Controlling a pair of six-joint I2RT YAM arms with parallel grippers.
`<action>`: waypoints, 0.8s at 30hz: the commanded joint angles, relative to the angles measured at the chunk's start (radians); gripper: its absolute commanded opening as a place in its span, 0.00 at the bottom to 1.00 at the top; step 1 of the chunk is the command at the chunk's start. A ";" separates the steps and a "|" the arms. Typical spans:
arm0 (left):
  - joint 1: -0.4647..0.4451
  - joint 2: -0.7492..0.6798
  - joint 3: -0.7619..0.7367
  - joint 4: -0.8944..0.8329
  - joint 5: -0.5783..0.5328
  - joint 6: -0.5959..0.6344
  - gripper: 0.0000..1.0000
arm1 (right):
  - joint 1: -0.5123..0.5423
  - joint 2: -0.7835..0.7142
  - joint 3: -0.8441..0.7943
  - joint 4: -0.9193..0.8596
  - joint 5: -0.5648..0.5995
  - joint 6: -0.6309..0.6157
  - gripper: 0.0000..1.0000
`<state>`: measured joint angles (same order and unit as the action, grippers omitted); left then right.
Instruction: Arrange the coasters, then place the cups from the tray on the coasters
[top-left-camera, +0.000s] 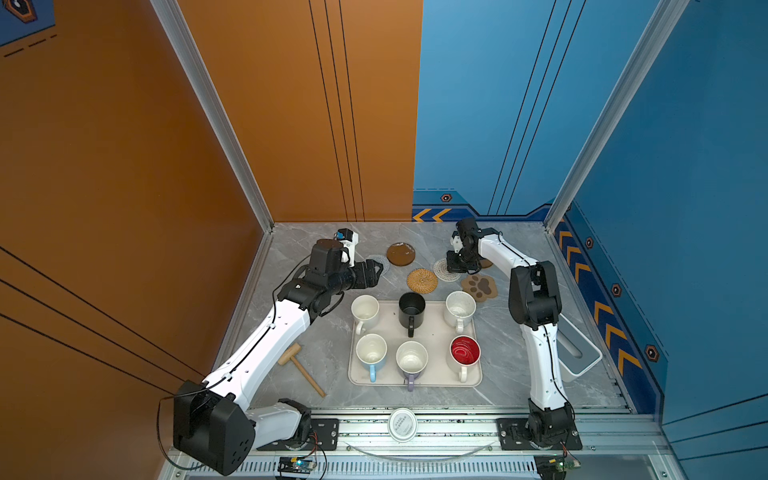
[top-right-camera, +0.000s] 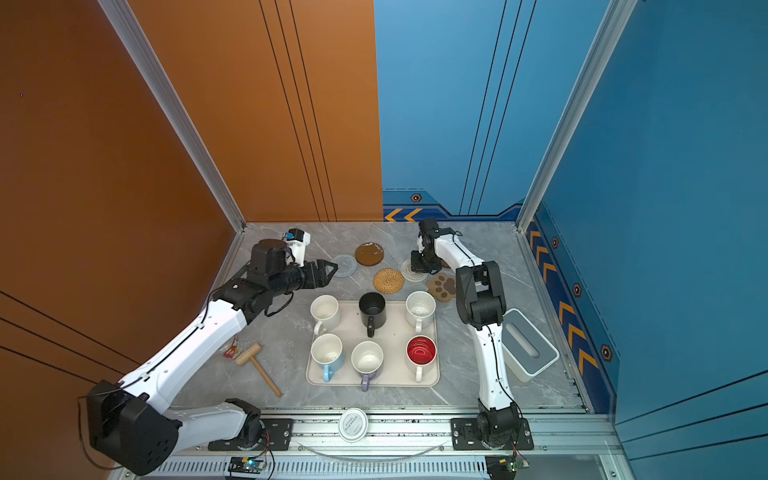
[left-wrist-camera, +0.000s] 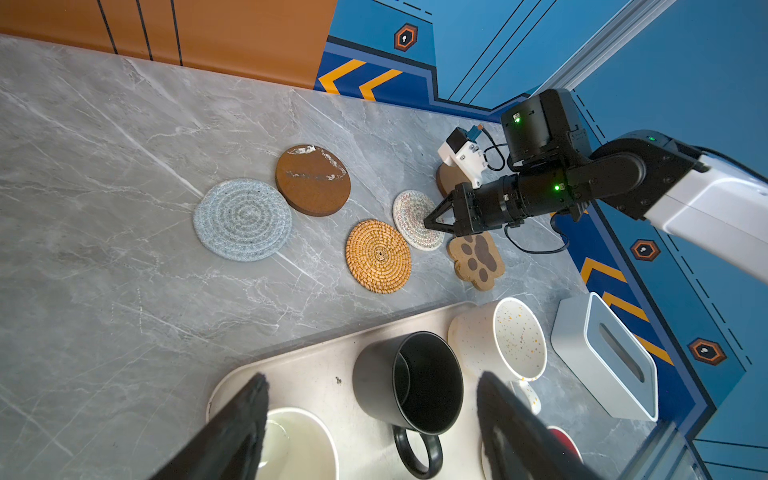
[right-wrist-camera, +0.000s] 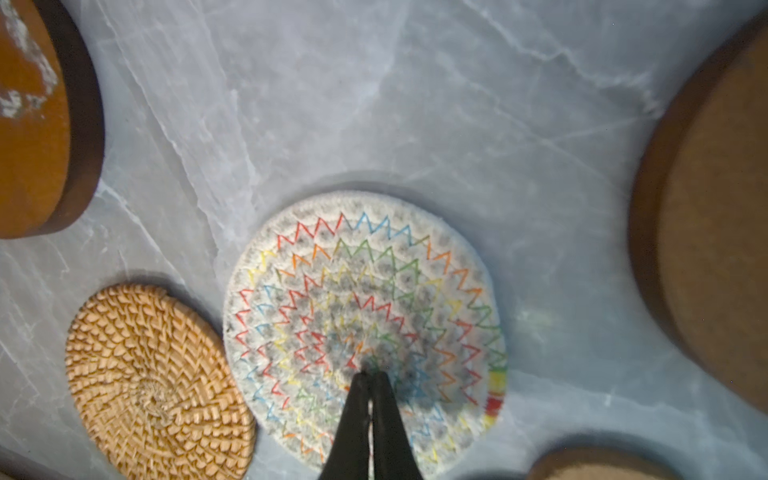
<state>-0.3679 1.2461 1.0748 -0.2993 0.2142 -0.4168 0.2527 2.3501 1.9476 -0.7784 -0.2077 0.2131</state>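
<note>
Six cups stand on the cream tray (top-left-camera: 388, 328): white (top-left-camera: 365, 311), black (top-left-camera: 412, 309), speckled (top-left-camera: 460, 309), light blue (top-left-camera: 371, 353), lavender (top-left-camera: 411, 360) and red-inside (top-left-camera: 464, 352). Behind the tray lie the coasters: a brown disc (top-left-camera: 400, 254), grey-blue woven (left-wrist-camera: 243, 218), rattan (top-left-camera: 422, 279), whitish woven (right-wrist-camera: 361, 291) and paw-shaped (top-left-camera: 479, 286). A second brown disc (right-wrist-camera: 715, 232) is mostly hidden behind the right arm in both top views. My right gripper (right-wrist-camera: 370, 374) is shut, its tips pressed on the middle of the whitish coaster. My left gripper (top-left-camera: 376, 270) hovers open and empty beside the grey-blue coaster.
A wooden mallet (top-left-camera: 301, 368) lies left of the tray under the left arm. A white-and-grey box (top-left-camera: 577, 353) stands at the right edge. A round white lid (top-left-camera: 402, 424) rests on the front rail. Orange and blue walls close the back and sides.
</note>
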 joint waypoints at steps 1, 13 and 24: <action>0.000 -0.029 -0.014 0.023 0.019 0.002 0.80 | 0.016 -0.017 -0.069 -0.102 0.037 -0.014 0.00; 0.001 -0.043 -0.029 0.035 0.028 -0.005 0.80 | 0.028 -0.081 -0.188 -0.102 0.042 -0.018 0.00; 0.002 -0.051 -0.027 0.036 0.026 -0.008 0.81 | 0.033 -0.138 -0.112 -0.086 0.065 -0.028 0.00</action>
<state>-0.3679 1.2133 1.0611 -0.2806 0.2218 -0.4171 0.2810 2.2475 1.8000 -0.8047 -0.1780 0.2058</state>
